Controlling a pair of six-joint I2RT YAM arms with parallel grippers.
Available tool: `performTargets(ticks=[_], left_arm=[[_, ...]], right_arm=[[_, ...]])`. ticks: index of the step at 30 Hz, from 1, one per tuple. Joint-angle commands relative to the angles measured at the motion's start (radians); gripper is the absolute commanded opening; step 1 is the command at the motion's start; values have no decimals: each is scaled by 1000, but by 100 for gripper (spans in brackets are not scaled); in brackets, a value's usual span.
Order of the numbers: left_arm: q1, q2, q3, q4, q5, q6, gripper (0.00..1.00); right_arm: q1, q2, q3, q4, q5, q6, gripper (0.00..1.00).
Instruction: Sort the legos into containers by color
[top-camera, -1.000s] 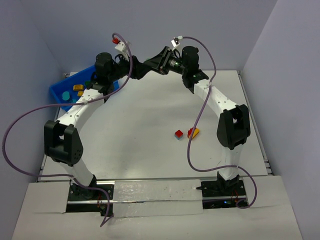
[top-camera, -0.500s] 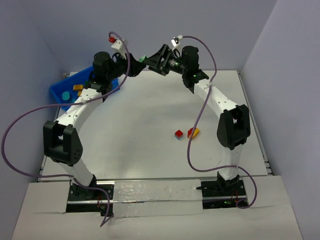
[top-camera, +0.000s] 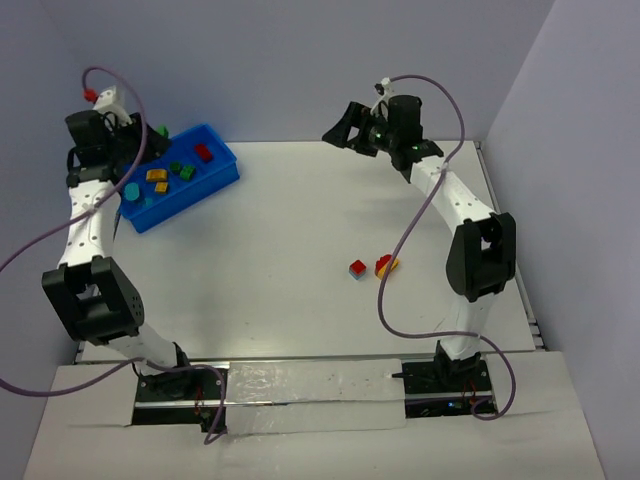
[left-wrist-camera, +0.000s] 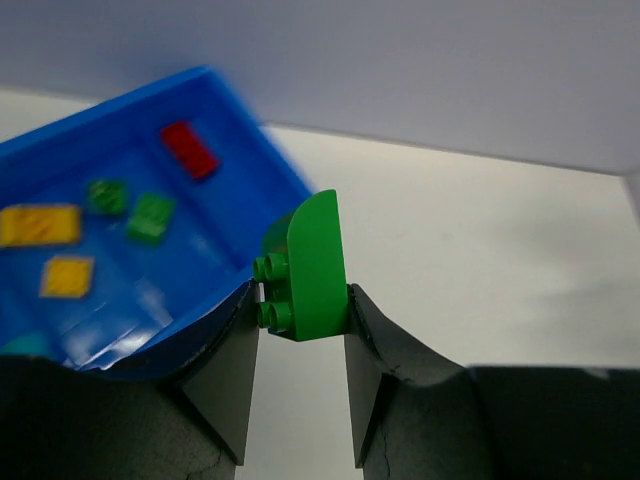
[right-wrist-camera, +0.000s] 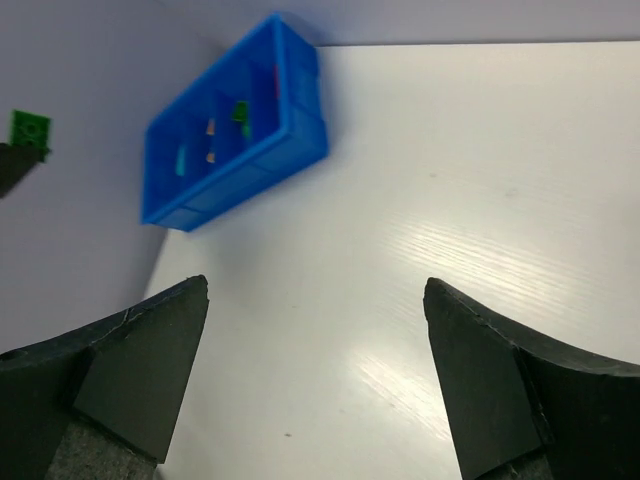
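Left wrist view: left gripper (left-wrist-camera: 302, 296) jaws narrow, clamped on a green brick (left-wrist-camera: 312, 255) that stands upright, studs facing the blue bin (left-wrist-camera: 250, 150).
Brick versus jaws: lower half pinched between the pads, rounded top standing proud.
Brick versus bin: raised just beside its corner, seemingly not over a compartment.
Step in hand: carry it over the compartment holding the green pieces (left-wrist-camera: 150, 216), then lower before letting go so it cannot bounce across a divider.
Right gripper (right-wrist-camera: 315, 300): jaws wide, empty, well apart from the bin.
Loose bricks (top-camera: 357, 269): well apart from the bin.
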Motion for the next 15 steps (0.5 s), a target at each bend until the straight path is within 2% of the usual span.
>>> performTargets(ticks=[1,3,15], left_arm=[[48,99,149,-237,-40,82,0],[68,186,213,-280,-24,94,0],[53,500,488,-259,-48,113,0]], right_arm=[[-3,-91,-27,-59,51,-194,95],[-3,-93,-37,-78,56,-232,95],[-16,-129,-101,-126,130,-362,98]])
